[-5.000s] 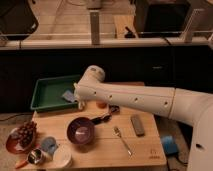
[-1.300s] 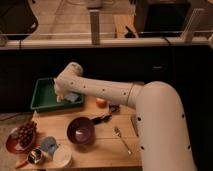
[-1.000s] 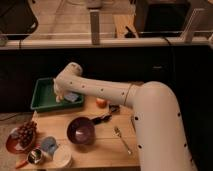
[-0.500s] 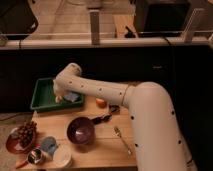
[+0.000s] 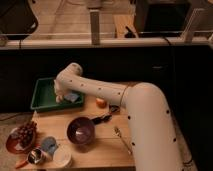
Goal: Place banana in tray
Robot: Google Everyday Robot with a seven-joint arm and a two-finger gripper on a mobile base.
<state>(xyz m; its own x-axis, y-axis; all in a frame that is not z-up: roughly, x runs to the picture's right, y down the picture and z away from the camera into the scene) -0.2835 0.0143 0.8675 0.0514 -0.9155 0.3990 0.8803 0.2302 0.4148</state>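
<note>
The green tray point(image 5: 42, 95) stands at the back left of the wooden table. My arm reaches from the lower right across the table. Its gripper point(image 5: 61, 94) is above the tray, at its right half. A small pale yellow piece, the banana point(image 5: 59, 99), shows right at the gripper's tip. I cannot tell whether it is held or lying in the tray. A blue object point(image 5: 73, 96) lies in the tray just right of the gripper.
A round orange fruit point(image 5: 101, 102) sits behind a purple bowl point(image 5: 81, 131). A metal fork point(image 5: 121, 138) lies to the right. A plate of grapes point(image 5: 24, 135), a blue cup point(image 5: 49, 145), a metal cup point(image 5: 35, 156) and a white bowl point(image 5: 63, 157) stand front left.
Five seconds ago the arm was at the tray's right edge; it has swung left over the tray. Over the last second it has hardly moved.
</note>
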